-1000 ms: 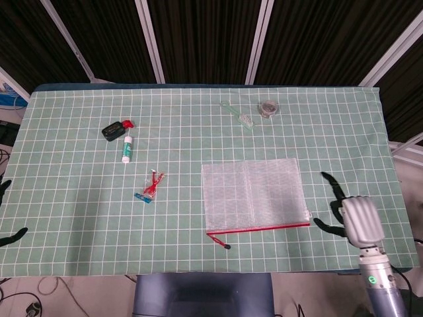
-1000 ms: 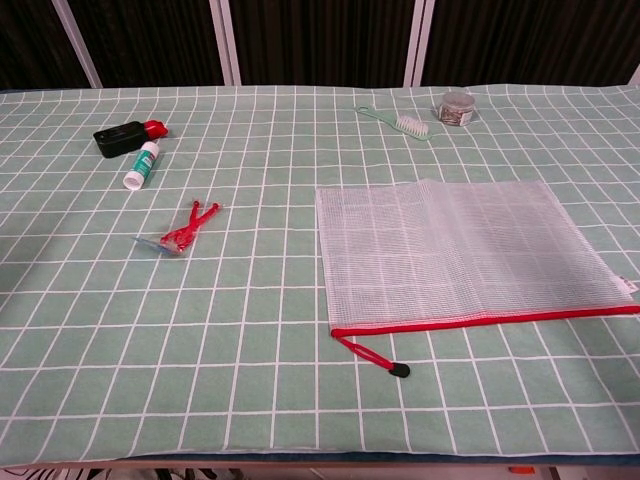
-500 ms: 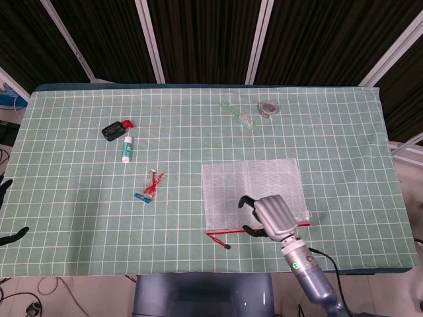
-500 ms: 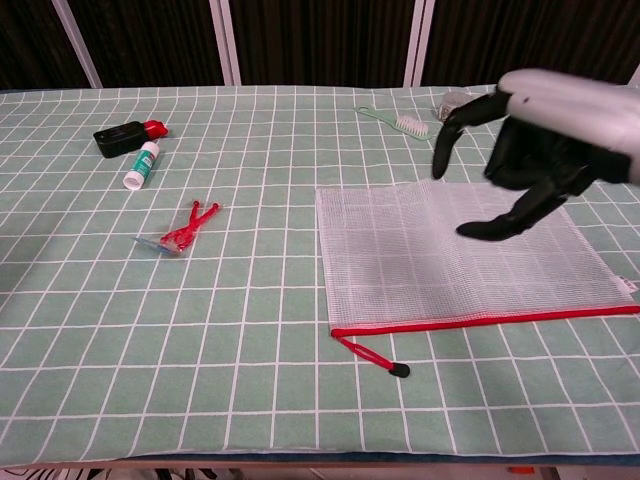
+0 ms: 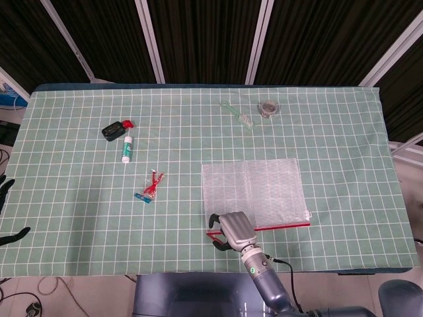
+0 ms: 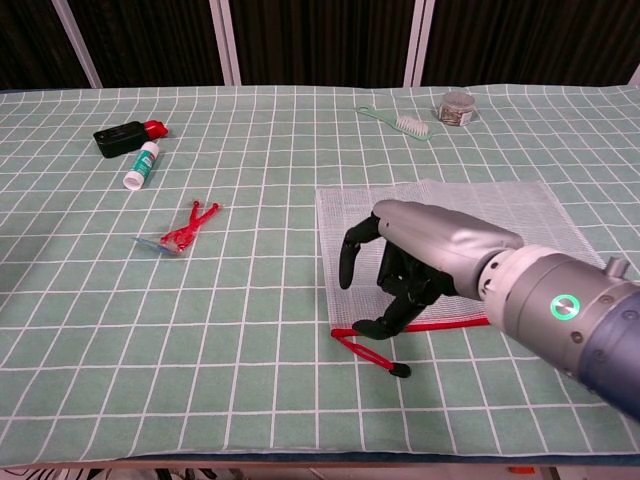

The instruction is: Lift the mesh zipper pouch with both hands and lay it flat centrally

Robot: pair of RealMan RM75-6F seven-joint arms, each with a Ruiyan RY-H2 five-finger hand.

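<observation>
The right hand [image 6: 405, 270], fingers [image 6: 347, 262] spread and gripping nothing, hovers above the near-left corner of the mesh zipper pouch [image 6: 470, 225] lying flat on the counter [image 6: 250, 300].

Robot test lab, staged bench.
Green grid-printed cloth [image 5: 79, 198] covers the table; dark curtain panels [image 5: 205, 39] with pale frame struts behind; loose cables [image 5: 26, 287] on floor.
</observation>
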